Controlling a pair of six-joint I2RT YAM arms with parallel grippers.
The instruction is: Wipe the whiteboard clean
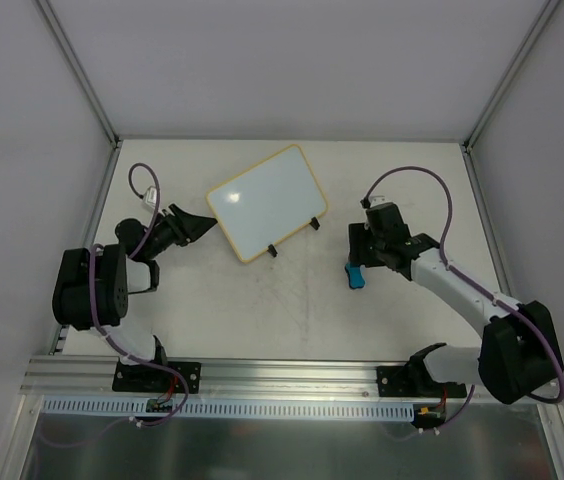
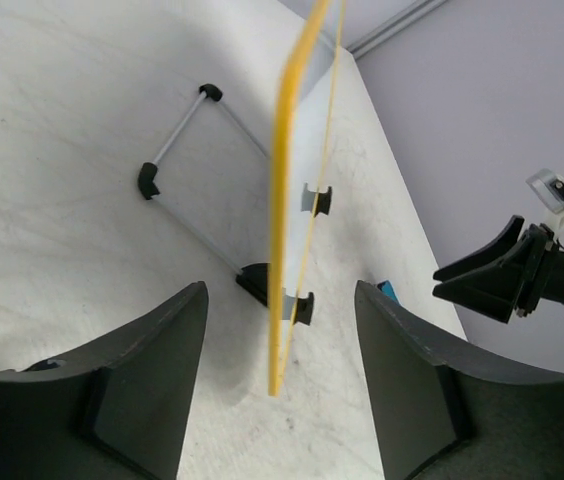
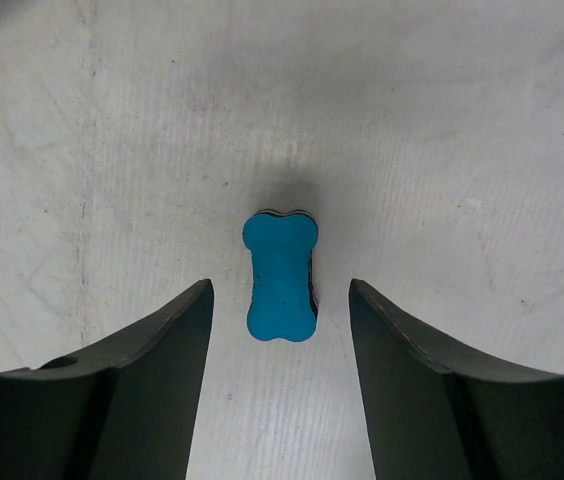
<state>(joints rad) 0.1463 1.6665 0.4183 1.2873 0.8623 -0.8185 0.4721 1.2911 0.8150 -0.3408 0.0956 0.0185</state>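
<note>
From overhead, my left arm [image 1: 92, 285] is folded at the left with its elbow tucked back. Its jaws reach right and end just beside the left corner of the whiteboard [image 1: 267, 200]. My right arm [image 1: 452, 285] stretches in from the near right, wrist bent down over a blue eraser [image 1: 355, 276]. The board sits toward the far middle, turned at an angle. It has a glossy white face with one glare spot, rounded corners, a thin yellow-tan frame, and two black clip feet [image 1: 273, 250] on its near-right edge. The surface [image 1: 292, 310] is matte off-white and faintly scuffed.

Left wrist: the jaws are apart, dark curved plastic, and the board shows edge-on between them as a yellow strip (touching neither). A bent frame of thin metal rods [image 2: 177, 138] with black corner joints reaches out from behind it.

Right wrist: the jaws are apart and grip nothing. The bone-shaped eraser lies flat on the surface between them, clear of both.
</note>
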